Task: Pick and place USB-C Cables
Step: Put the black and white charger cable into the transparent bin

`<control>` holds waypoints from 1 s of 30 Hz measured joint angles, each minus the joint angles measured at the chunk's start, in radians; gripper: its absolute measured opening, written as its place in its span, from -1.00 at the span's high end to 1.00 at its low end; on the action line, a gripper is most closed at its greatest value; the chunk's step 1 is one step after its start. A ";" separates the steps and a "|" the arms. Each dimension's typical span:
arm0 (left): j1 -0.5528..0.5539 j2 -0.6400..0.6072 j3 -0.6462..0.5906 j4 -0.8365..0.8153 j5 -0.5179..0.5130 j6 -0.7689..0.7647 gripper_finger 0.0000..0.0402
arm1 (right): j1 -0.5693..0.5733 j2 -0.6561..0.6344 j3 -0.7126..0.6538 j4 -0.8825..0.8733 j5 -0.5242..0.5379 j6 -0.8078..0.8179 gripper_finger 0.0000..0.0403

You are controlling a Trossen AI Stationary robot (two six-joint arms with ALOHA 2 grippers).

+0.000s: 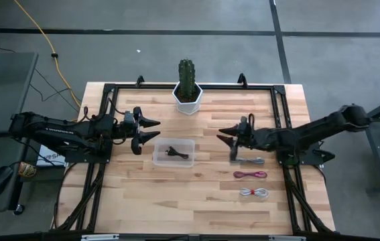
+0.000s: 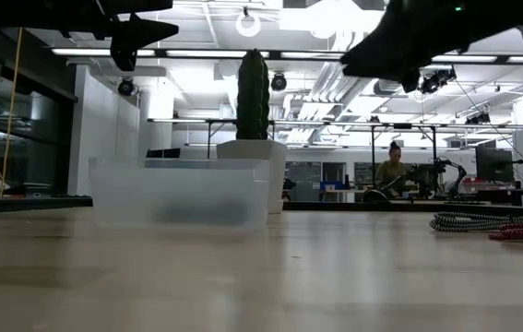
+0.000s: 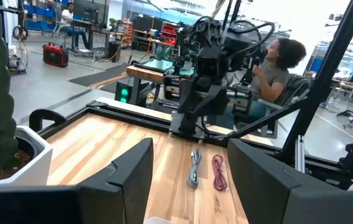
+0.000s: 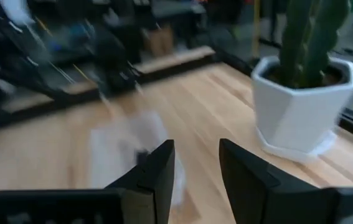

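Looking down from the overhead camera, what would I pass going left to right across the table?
left gripper → clear container holding the black cable → potted cactus → right gripper → three cables lying in a column: grey cable, dark red cable and whitish cable.

The black cable is seen coiled between both grippers; the grey, dark red and whitish bundles are lined up beside the right gripper.
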 joint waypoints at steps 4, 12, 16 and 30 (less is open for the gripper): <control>0.000 0.000 0.000 0.000 0.000 0.000 0.06 | 0.000 -0.055 -0.065 0.123 -0.027 -0.044 0.41; 0.000 0.000 0.000 -0.001 0.000 0.000 0.06 | 0.000 -0.054 -0.069 0.135 -0.026 -0.077 0.41; 0.000 0.000 0.000 -0.001 0.000 0.000 0.06 | 0.000 -0.054 -0.069 0.135 -0.025 -0.076 0.41; 0.000 0.000 0.000 0.000 0.001 0.000 0.06 | 0.006 -0.053 -0.034 0.162 -0.274 -0.067 0.41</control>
